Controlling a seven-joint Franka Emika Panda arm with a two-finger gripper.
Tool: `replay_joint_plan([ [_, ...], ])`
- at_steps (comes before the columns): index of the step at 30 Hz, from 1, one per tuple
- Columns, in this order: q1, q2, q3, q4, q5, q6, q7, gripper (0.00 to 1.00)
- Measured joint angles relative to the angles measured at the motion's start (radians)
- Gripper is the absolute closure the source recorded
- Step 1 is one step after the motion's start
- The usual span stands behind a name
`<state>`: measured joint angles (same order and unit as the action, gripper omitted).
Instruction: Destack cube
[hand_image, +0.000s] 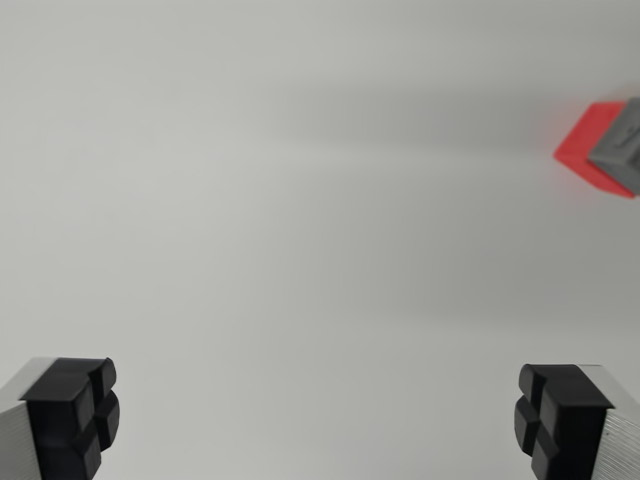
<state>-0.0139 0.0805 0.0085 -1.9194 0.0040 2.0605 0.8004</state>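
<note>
A grey cube (622, 145) sits on a red cube (590, 145) at the wrist view's right edge, partly cut off by the frame. My gripper (315, 420) is open at the bottom of the view, with nothing between its black fingertips (70, 415). The stack lies far up and to the right of the gripper, well apart from it.
A plain white tabletop (300, 200) fills the view. A soft shadow band crosses the upper part.
</note>
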Motion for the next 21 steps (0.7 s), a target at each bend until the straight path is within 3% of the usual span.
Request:
replay_joint_plan([
  [21,-0.018,0.037,-0.029,-0.001,0.002,0.030,0.018,0.00],
])
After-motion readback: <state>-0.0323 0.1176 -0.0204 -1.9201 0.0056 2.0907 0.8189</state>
